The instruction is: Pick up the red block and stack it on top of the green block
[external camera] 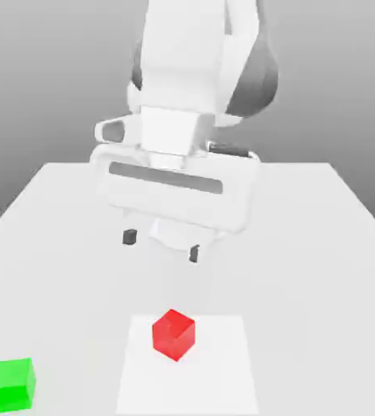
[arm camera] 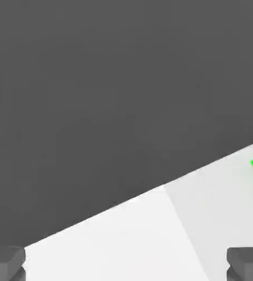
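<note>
Bright red and matte, the red block [external camera: 174,334] is a small cube sitting on a paler square patch of the white table [external camera: 52,244], near the front edge. The green block [external camera: 13,383], same size, rests well apart at the exterior view's near left. The gripper [external camera: 162,245] hangs above the table farther back, its fingers [external camera: 129,237] spread wide, holding and touching nothing.

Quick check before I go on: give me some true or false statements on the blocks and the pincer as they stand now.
1. The red block sits on the green block. False: both rest on the table, apart.
2. The pincer is open. True.
3. The pincer holds the red block. False: it hangs empty above the table, farther back.
4. In the exterior view, the green block lies to the left of the red block. True.
5. The red block rests on a lighter square patch. True.
</note>
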Action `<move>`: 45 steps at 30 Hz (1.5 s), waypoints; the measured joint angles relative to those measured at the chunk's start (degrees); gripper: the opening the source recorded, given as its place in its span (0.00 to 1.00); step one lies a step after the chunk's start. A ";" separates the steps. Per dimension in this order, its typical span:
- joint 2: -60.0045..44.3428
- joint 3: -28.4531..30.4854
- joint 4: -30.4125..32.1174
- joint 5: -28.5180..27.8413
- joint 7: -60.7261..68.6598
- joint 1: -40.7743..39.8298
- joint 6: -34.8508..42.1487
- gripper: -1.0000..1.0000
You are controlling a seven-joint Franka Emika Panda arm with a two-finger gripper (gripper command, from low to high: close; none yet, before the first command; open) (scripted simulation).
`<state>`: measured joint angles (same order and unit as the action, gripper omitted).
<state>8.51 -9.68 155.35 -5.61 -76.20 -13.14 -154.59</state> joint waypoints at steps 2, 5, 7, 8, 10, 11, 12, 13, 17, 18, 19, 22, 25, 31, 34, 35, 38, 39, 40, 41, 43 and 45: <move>-4.15 0.13 2.86 2.33 -1.52 0.01 -2.89 0.50; -8.87 0.10 4.82 4.90 -2.37 0.16 -6.56 0.50; -11.49 0.41 4.61 4.12 -3.29 0.18 -8.77 0.50; -12.81 0.64 4.42 3.45 -3.84 0.25 -9.89 0.50; -15.52 1.56 4.04 1.91 -5.03 0.83 -12.17 0.50; -16.91 2.15 3.86 1.04 -5.66 1.22 -13.33 0.50; -18.32 2.73 3.69 0.18 -6.25 1.58 -14.49 0.50; -19.74 3.65 3.54 -0.62 -6.81 2.31 -15.68 0.50; -22.11 4.91 3.31 -2.21 -7.88 3.17 -17.65 0.00; -22.11 4.91 3.31 -2.23 -7.91 3.17 -17.67 0.00; -22.11 4.91 3.31 -2.26 -7.94 3.16 -17.70 0.00; -22.09 4.93 3.30 -2.34 -8.03 3.17 -17.70 0.00; -18.61 3.48 3.65 0.13 -6.37 2.36 -14.85 0.00; -10.64 1.66 4.89 4.73 -2.95 1.70 -8.12 0.00; -8.98 1.99 3.42 6.61 -2.66 2.11 -4.90 0.00; -9.49 2.94 1.75 7.29 -3.18 2.25 -3.80 0.00; -11.93 5.89 -4.14 8.65 -5.66 -2.83 -0.52 0.00; -12.88 6.58 -6.20 8.86 -6.70 -3.95 0.59 0.00; -13.86 7.40 -8.26 8.94 -7.85 -4.85 1.67 0.00; -14.86 8.20 -10.32 8.95 -9.06 -5.73 2.74 0.00; -16.95 10.24 -14.46 8.71 -11.70 -7.15 4.88 0.00; -19.11 12.50 -18.59 8.34 -14.44 -8.69 7.01 0.00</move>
<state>-10.60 2.82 136.76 2.73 -90.64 -21.83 -147.58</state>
